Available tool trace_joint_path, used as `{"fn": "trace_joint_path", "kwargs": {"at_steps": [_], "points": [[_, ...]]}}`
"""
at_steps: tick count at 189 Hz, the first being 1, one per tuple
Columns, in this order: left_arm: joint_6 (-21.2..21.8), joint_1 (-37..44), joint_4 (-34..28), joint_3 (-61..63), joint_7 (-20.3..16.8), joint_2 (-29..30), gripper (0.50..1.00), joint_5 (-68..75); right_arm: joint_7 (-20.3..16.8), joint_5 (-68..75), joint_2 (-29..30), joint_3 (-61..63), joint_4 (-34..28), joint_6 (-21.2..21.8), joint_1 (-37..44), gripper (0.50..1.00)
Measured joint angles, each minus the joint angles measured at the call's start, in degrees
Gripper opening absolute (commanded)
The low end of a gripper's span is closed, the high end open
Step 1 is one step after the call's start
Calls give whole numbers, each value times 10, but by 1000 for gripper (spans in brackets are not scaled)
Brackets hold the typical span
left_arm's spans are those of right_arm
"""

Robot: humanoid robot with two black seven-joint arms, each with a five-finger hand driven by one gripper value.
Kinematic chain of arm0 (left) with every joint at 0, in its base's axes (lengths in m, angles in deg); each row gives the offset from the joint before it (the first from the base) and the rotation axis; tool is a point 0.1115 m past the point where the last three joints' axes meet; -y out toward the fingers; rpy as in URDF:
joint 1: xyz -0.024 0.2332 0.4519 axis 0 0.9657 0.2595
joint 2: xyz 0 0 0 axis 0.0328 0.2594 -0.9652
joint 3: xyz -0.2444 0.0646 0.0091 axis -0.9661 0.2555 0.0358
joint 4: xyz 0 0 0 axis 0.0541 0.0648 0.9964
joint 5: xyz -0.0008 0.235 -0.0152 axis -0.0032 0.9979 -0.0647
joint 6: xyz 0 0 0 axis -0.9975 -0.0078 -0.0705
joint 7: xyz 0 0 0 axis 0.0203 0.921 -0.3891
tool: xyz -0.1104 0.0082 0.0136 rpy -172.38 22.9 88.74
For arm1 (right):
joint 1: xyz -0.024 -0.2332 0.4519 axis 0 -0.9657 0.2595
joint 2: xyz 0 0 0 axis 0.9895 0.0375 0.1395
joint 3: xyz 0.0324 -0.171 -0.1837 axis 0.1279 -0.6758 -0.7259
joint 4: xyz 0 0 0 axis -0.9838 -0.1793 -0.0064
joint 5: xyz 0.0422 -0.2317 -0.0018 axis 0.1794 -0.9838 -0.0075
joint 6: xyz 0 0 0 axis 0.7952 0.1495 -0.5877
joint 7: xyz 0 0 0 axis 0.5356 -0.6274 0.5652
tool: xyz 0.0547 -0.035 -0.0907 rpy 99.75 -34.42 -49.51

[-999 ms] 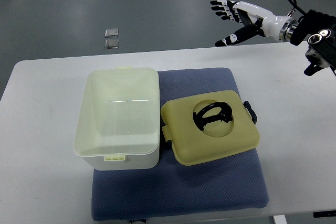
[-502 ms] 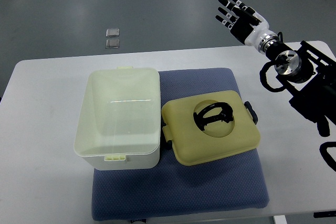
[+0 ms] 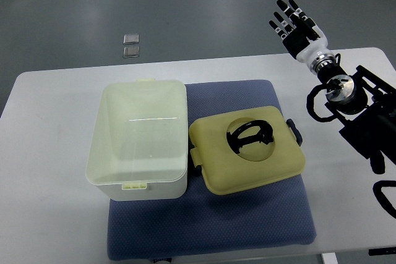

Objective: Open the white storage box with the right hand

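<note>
The white storage box (image 3: 139, 143) stands open on a blue mat (image 3: 210, 214), its inside empty. Its pale yellow lid (image 3: 247, 153) lies flat on the mat just right of the box, with a black handle (image 3: 250, 135) in its middle recess and a black latch (image 3: 295, 132) on its right edge. My right hand (image 3: 296, 26) is at the upper right, above the table's far edge and well apart from the lid, its fingers spread and holding nothing. Its black arm (image 3: 359, 115) comes in from the right edge.
The white table (image 3: 43, 153) bears the mat. Two small clear squares (image 3: 131, 44) lie on the grey floor beyond the table's far edge.
My right hand has turned from pointing left to pointing up and away, and the arm has swung down along the right side. The box and the lid have not moved.
</note>
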Motion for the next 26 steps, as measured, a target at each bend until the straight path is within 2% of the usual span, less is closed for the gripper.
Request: {"fn": "trace_joint_path", "kwargs": {"at_steps": [26], "points": [[0, 0, 0, 0, 0, 0, 1000, 0, 1, 0, 5, 3, 0, 0, -2, 964]]}}
